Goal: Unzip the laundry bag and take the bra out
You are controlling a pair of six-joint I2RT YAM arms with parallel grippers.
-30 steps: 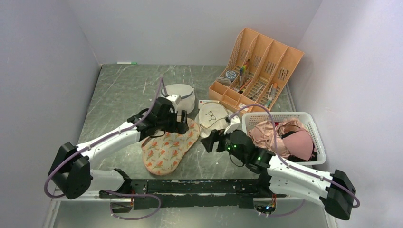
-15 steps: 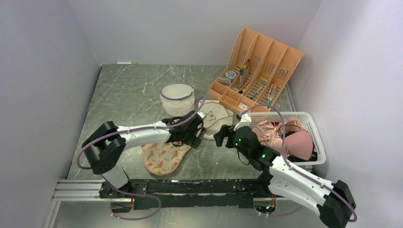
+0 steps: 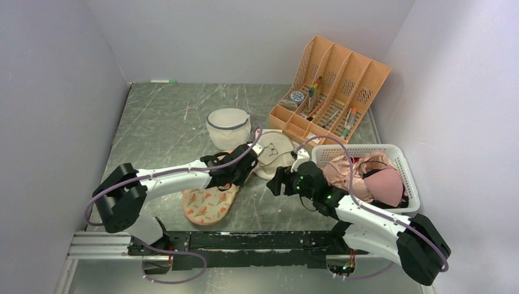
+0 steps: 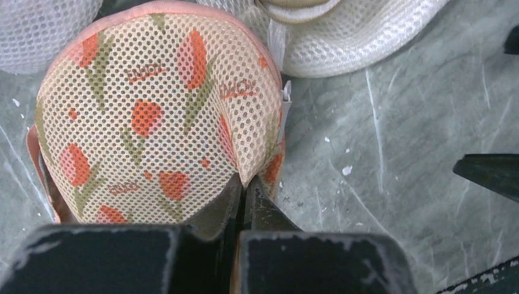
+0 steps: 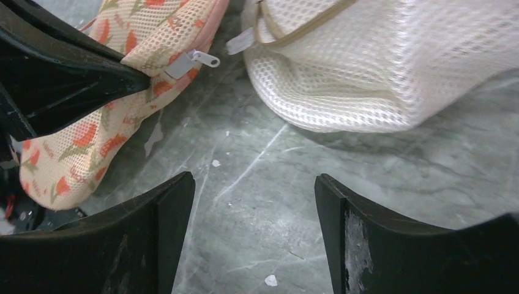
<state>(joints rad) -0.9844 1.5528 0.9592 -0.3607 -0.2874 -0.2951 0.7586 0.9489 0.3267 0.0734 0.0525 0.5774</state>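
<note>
The left jaws pinch a raised fold of the laundry bag (image 4: 153, 116) at centre frame. The right jaws hang spread over the table (image 5: 257, 177), near the zip pull (image 5: 205, 59).

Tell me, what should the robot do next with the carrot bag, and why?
Probably move the right gripper forward and pinch the zip tab. The left gripper pinches the bag, and the right one is open with the tab just ahead.
</note>
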